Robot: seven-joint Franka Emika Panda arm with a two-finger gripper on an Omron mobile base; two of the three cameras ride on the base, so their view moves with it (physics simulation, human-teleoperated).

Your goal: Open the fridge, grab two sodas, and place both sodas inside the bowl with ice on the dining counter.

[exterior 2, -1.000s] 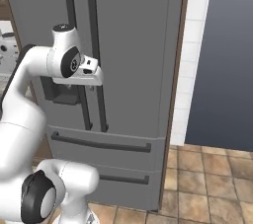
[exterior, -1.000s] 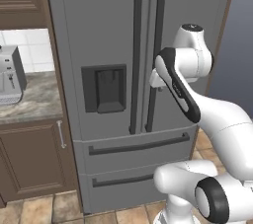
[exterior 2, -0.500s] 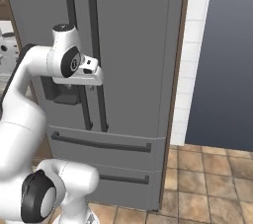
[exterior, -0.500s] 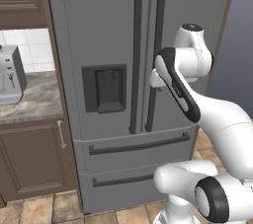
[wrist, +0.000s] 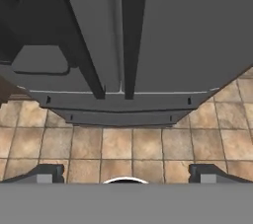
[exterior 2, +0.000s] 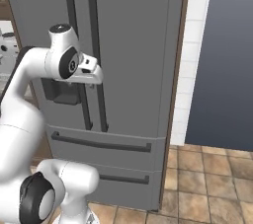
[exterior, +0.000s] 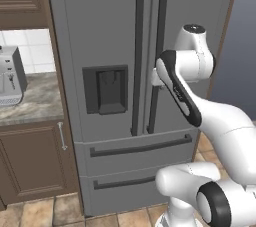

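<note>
grey double-door fridge (exterior: pixel 115 46) dead ahead, both doors shut, gripper (wrist: pixel 123 176) spread wide and empty just beside the right door's dark handle (exterior: pixel 156 56), dispenser panel (exterior: pixel 106 89) left of it, coffee machine (exterior: pixel 10 76) on side counter (exterior: pixel 30 102), tiled floor (wrist: pixel 123 144) below

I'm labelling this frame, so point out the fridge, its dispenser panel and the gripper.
fridge (exterior: pixel 195 1): left base view, upper right door.
dispenser panel (exterior: pixel 106 90): left base view, panel centre.
gripper (wrist: pixel 126 173): hand view, between the open fingertips.
</note>
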